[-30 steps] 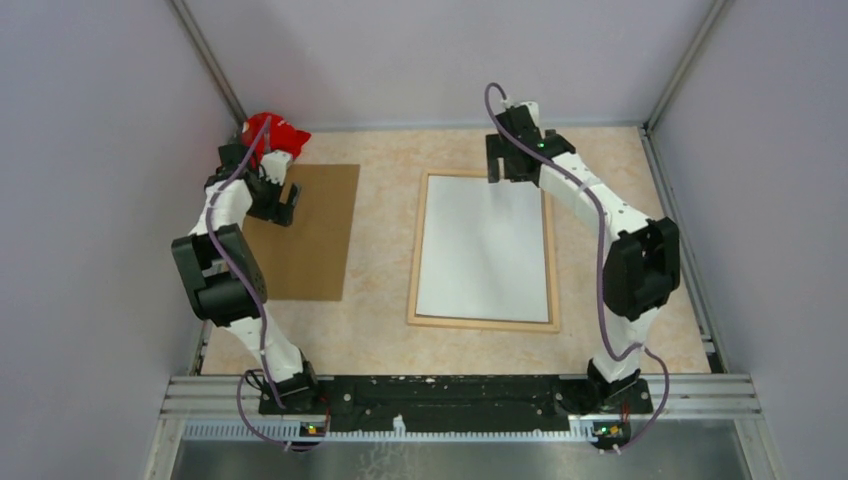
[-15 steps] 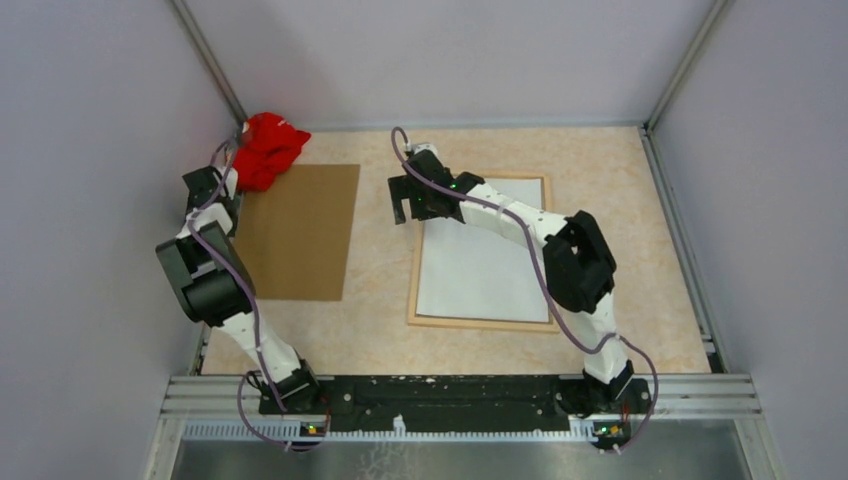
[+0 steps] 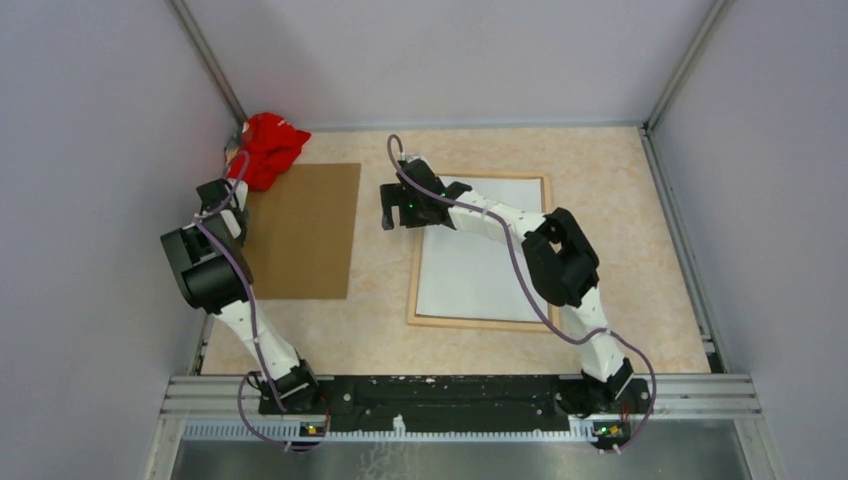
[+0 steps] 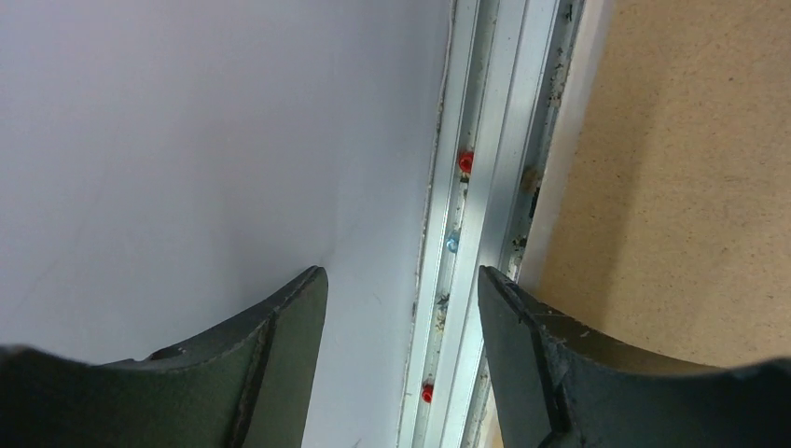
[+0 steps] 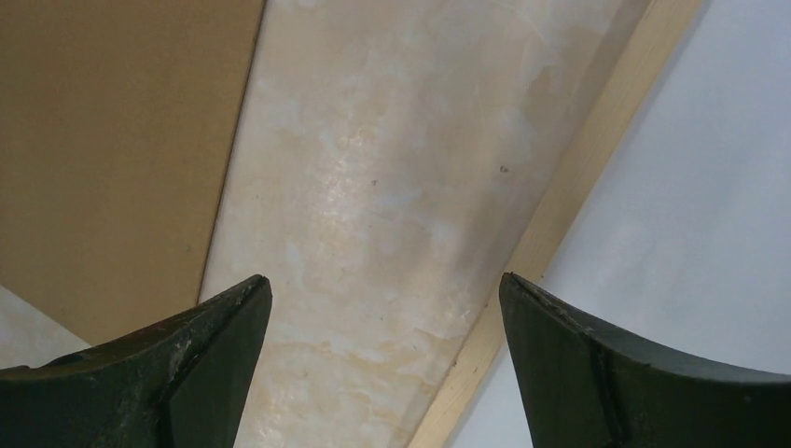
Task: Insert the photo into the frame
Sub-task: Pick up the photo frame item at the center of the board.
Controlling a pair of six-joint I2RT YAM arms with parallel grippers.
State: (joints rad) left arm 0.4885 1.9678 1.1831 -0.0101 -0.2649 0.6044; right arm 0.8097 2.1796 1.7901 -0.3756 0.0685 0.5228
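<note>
Both the left gripper (image 4: 401, 280) and right gripper (image 5: 382, 285) gape empty, and the photo (image 3: 485, 250) lies back-up inside the frame (image 3: 480, 322), right of centre: placing looks done, perhaps the brown board (image 3: 300, 230) remains.

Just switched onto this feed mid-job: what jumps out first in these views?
The photo lies pale side up inside the light-wood frame, right of centre, with the open right gripper hovering by the frame's far-left corner. Left of it lies a flat brown backing board with a crumpled red cloth at its far corner. The left gripper is open and empty beside the left wall.
</note>
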